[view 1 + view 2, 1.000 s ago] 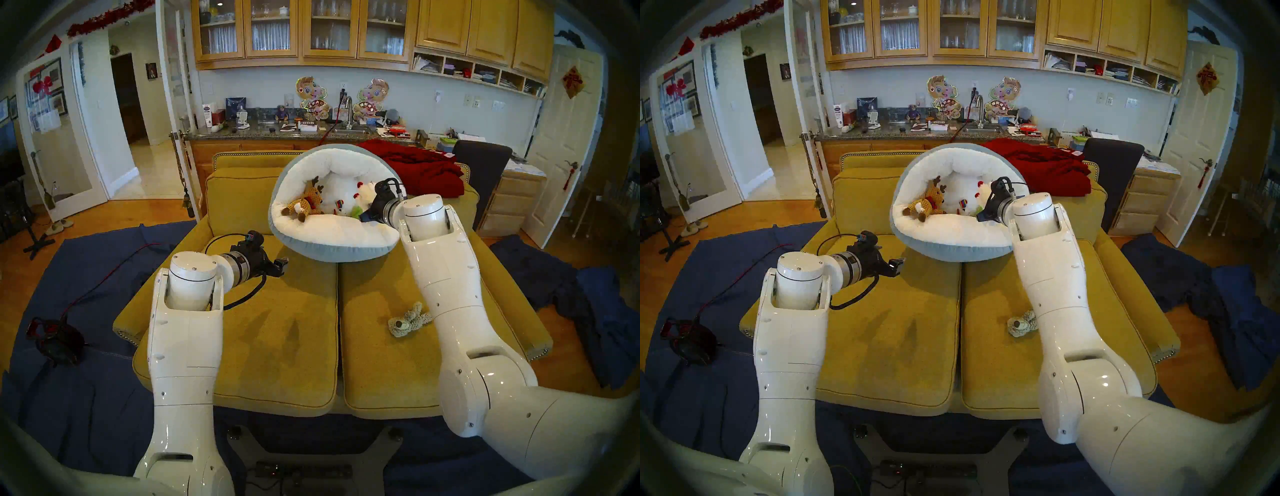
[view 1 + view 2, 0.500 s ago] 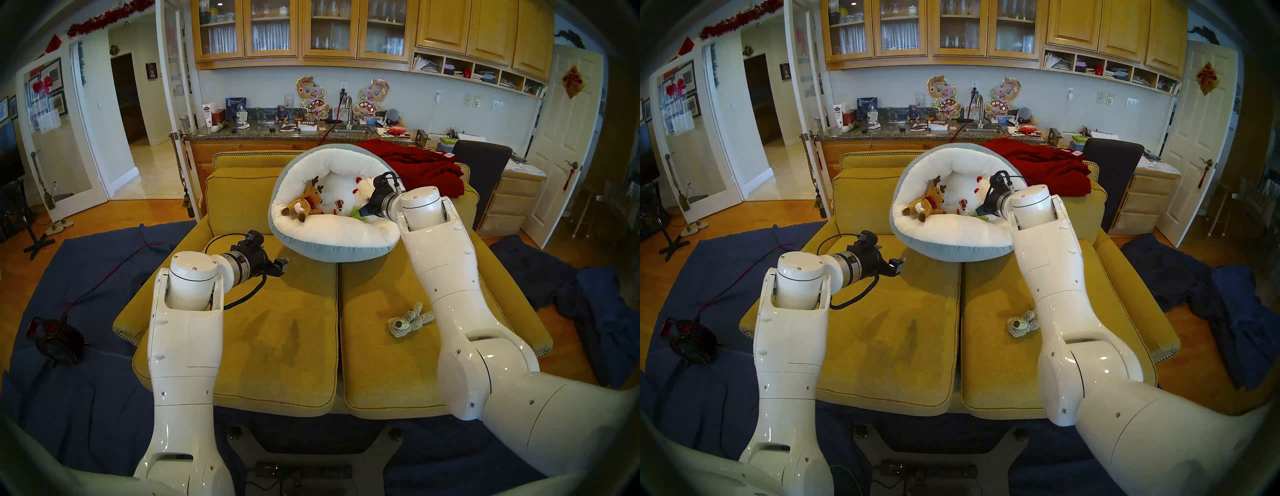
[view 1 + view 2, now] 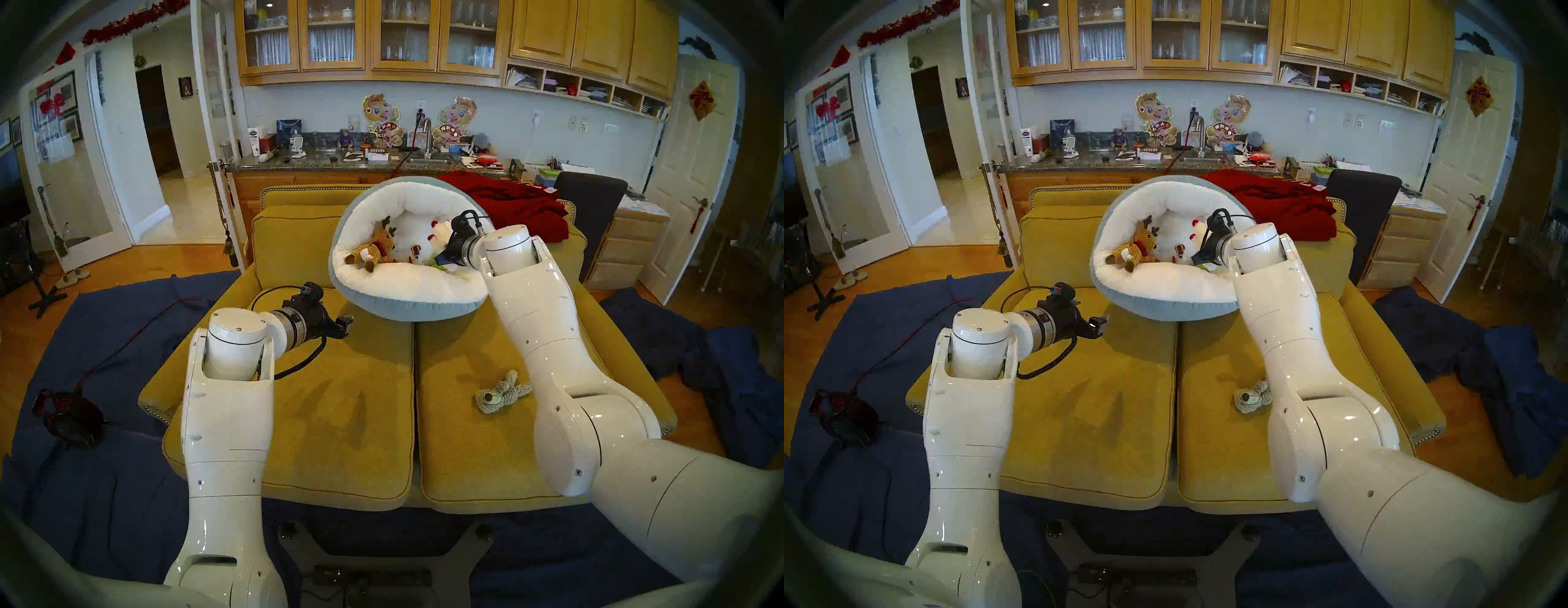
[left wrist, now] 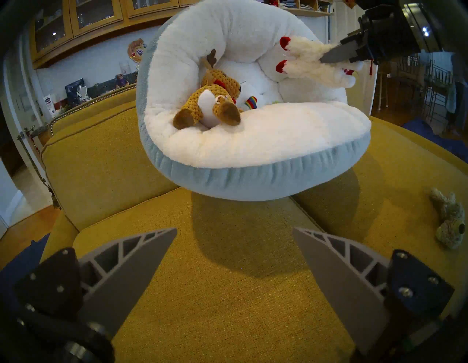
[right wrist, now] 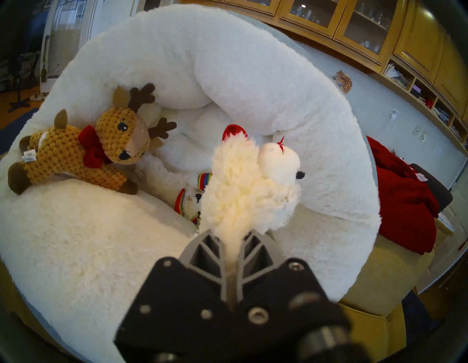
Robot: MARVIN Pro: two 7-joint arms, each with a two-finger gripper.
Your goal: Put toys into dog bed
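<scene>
Brown reindeer (image 5: 76, 152) and rainbow toy (image 5: 188, 200) lie left of the held white animal (image 5: 243, 192).

No legible text; red door hanging (image 3: 702, 100) character and lotion tube (image 3: 253, 142) label unreadable.

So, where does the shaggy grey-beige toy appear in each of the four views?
Head stereo left: shaggy grey-beige toy lies on the right sofa cushion, beside the right arm.
Head stereo right: same cushion, partly hidden by that arm.
Left wrist: far right edge.
Right wrist: not in view.
Shared landmark: the dog bed.
</scene>
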